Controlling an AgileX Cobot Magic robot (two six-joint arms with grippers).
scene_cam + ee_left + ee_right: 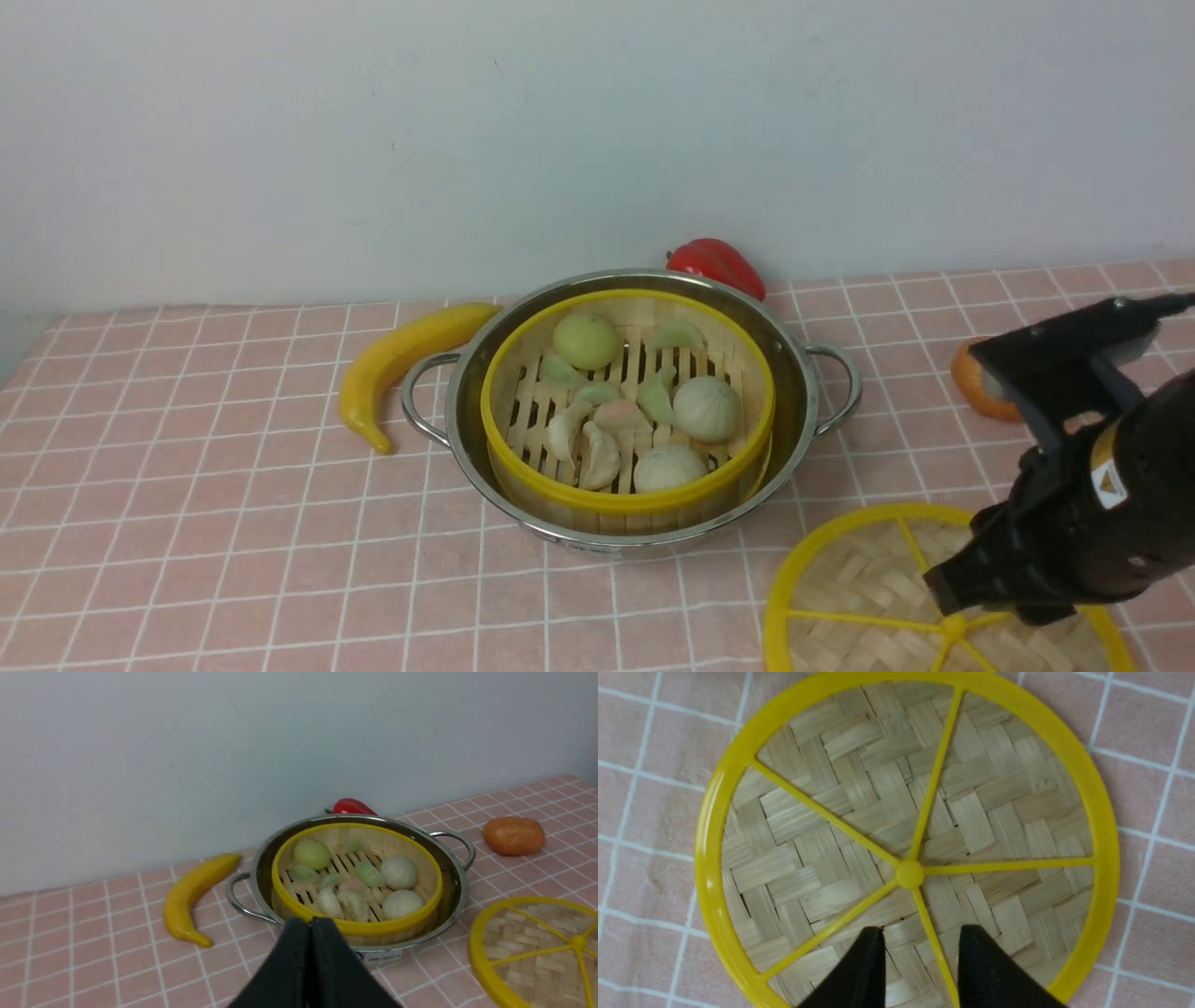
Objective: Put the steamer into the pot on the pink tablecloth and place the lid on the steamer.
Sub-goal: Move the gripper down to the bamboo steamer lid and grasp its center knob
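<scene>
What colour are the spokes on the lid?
Yellow, like its rim, over pale woven bamboo; the lid shows best in the right wrist view.

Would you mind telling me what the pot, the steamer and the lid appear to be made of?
The pot: probably stainless steel, polished; its grey wall shines with reflections. The steamer: pale bamboo wall and slats, with glossy yellow rims that look plastic. The lid: woven bamboo strips, matt, with yellow rim and spokes, likely plastic.

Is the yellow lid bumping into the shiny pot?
Apart. The left wrist view shows a strip of pink tablecloth between the lid and the pot. The front view shows the same gap.
</scene>
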